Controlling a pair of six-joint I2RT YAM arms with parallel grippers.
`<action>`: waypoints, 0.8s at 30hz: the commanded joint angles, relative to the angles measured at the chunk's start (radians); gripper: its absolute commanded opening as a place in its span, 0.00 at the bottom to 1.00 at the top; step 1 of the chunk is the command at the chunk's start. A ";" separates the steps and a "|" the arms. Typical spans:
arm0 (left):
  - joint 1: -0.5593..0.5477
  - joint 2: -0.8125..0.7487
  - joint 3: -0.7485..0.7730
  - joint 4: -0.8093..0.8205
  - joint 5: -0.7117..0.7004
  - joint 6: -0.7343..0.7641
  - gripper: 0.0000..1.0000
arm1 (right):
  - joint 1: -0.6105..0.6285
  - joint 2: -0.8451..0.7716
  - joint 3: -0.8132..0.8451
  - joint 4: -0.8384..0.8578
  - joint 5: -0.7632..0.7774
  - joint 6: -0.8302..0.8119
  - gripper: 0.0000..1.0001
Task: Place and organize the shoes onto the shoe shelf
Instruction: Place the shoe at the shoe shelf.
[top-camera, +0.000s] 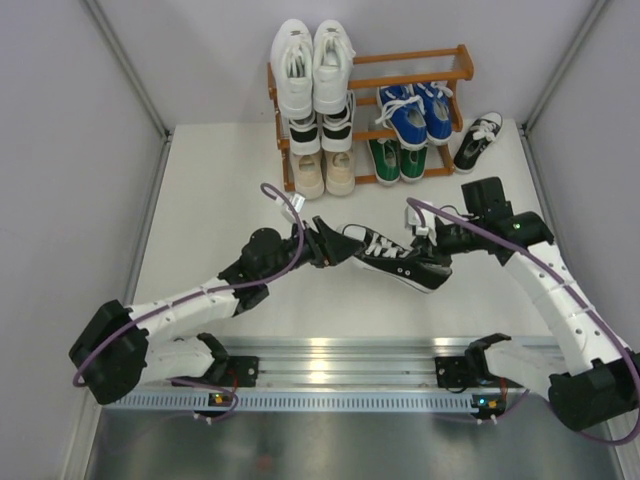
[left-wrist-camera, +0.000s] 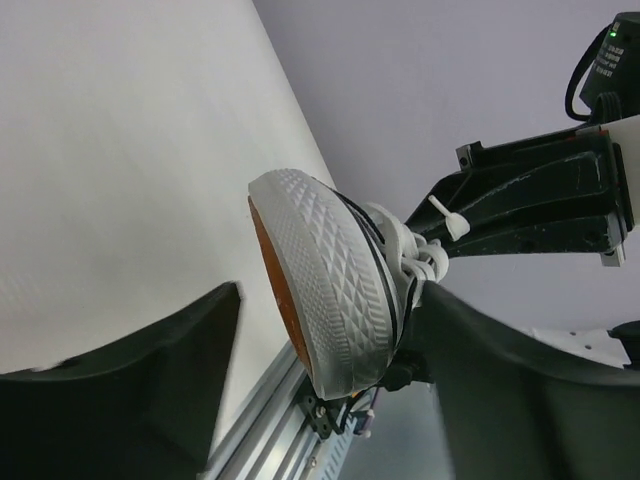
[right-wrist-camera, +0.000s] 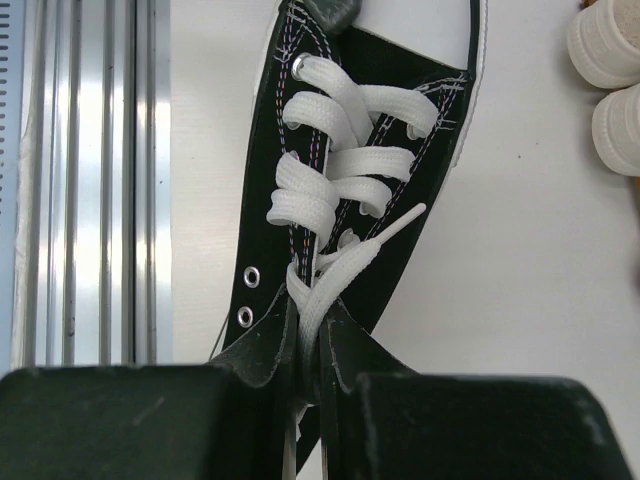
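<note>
A black sneaker (top-camera: 395, 258) with white laces and sole hangs over the table's middle, between both arms. My right gripper (top-camera: 440, 245) is shut on its tongue and laces at the ankle end (right-wrist-camera: 325, 375); the lacing (right-wrist-camera: 340, 200) runs away from the fingers. My left gripper (top-camera: 335, 247) is open around the white toe cap (left-wrist-camera: 340, 290): one finger (left-wrist-camera: 500, 390) lies against the upper, the other (left-wrist-camera: 130, 400) stands apart from the orange sole. The shoe shelf (top-camera: 460, 70) holds white, black, beige, blue and green pairs. One more black sneaker (top-camera: 477, 140) lies right of it.
A metal rail (top-camera: 330, 375) runs along the near edge beside the arm bases. Grey walls close in the table on both sides and behind. The beige shoes' toes (right-wrist-camera: 608, 50) show at the far right of the right wrist view.
</note>
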 joint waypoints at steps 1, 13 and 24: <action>-0.007 0.018 0.039 0.106 -0.052 -0.038 0.67 | 0.024 -0.039 0.004 0.053 -0.095 -0.033 0.00; 0.063 -0.009 -0.145 0.414 -0.047 -0.167 0.00 | -0.017 -0.206 -0.140 0.156 -0.049 0.084 0.76; 0.125 -0.135 -0.156 0.345 -0.057 -0.156 0.00 | -0.085 -0.296 -0.269 0.212 -0.052 0.168 0.80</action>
